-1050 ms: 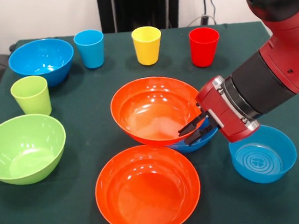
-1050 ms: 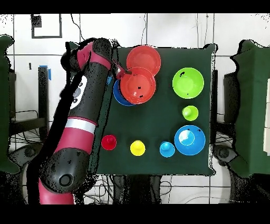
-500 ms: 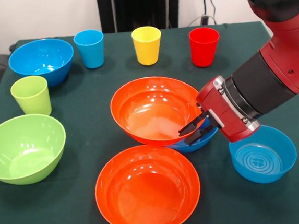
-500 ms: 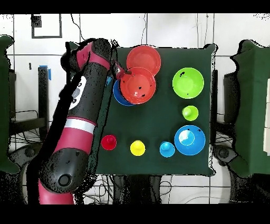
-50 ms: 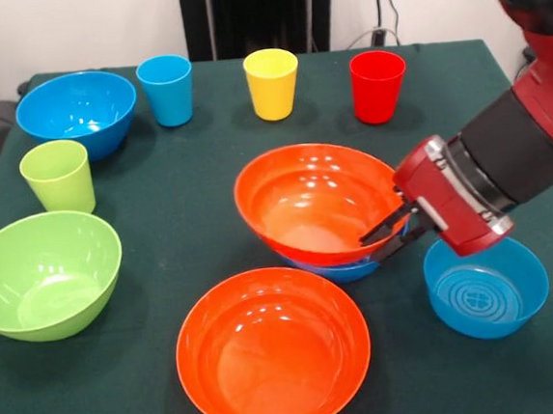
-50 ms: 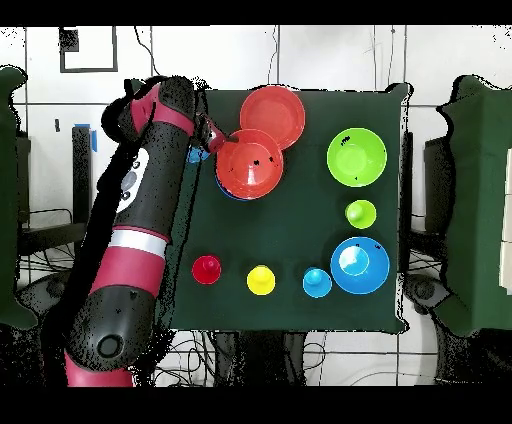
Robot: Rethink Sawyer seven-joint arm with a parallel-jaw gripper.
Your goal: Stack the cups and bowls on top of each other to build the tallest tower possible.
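Front view first. My claw [image 5: 388,236] sits right of centre, its two dark fingers pinched on the right rim of the orange bowl [image 5: 317,201], one finger inside the wall and one under it. That bowl is held over a blue bowl [image 5: 345,267], of which only a sliver shows under its lower edge. I judge the step to be seating the orange bowl squarely: I want it centred and level before I let go, and I should open only a little and draw off to the right so the rim is not dragged. Just below my wrist sits the smaller blue bowl [image 5: 486,288], close enough to bump on the way out. The second orange bowl [image 5: 273,349] lies at lower centre, just beside the pair. The lime green bowl [image 5: 42,274] is at lower left, with the lime green cup [image 5: 58,176] above it. The other deep blue bowl [image 5: 77,111] is at upper left, and the blue cup [image 5: 166,89], yellow cup [image 5: 272,83] and red cup [image 5: 377,86] line the top of the desk [image 5: 159,198].

Overhead view: the claw [image 6: 213,136] meets the held bowl [image 6: 249,165] at its upper left. The spare orange bowl [image 6: 273,112] touches it above. The cups run along the bottom, well apart from the pair.
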